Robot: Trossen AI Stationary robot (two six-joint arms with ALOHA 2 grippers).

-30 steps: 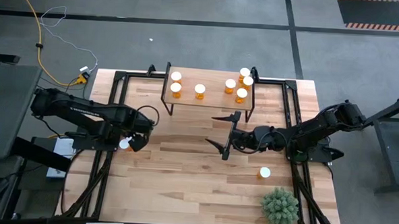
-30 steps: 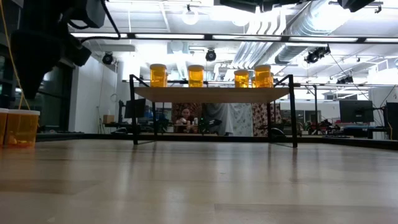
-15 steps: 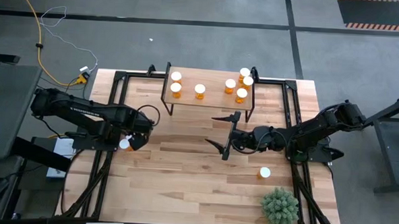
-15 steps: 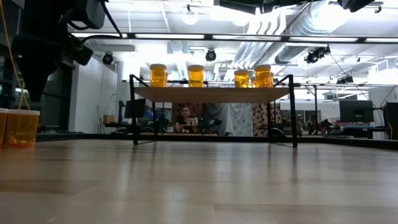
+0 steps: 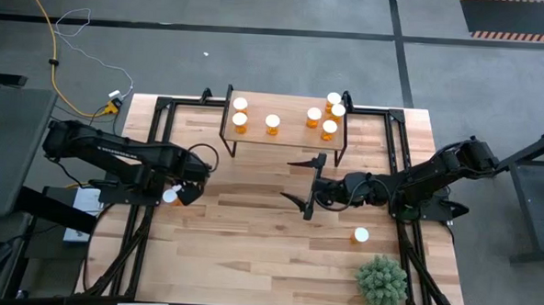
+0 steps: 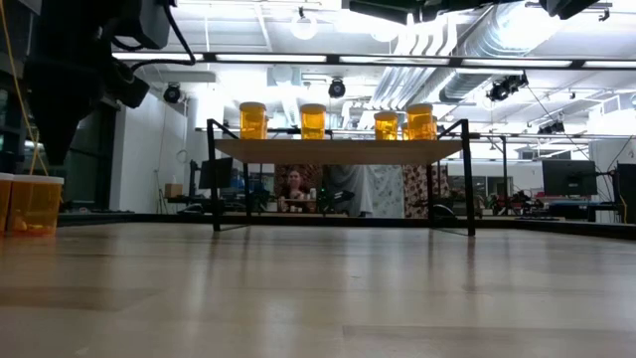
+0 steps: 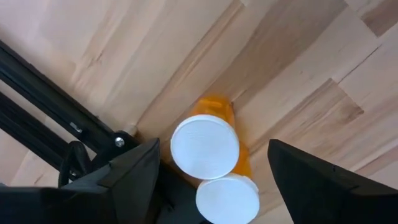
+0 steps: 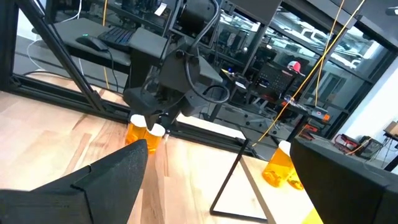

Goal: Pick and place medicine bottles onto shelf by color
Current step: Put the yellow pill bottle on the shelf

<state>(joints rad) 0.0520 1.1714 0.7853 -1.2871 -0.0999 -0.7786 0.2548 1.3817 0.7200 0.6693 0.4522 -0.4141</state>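
High: left gripper over two bottles at table's left edge; seven sit on shelf; right gripper idle, fingers wide apart.
Left wrist: fingers apart, straddling both white-capped bottles, touching.
Risk: closing pinches both, or tips one.

Bright, even overhead light from ceiling lamps fills the room; shadows stay soft, and the near tabletop blurs at table height.

Table bears shelf, bottles, plant.
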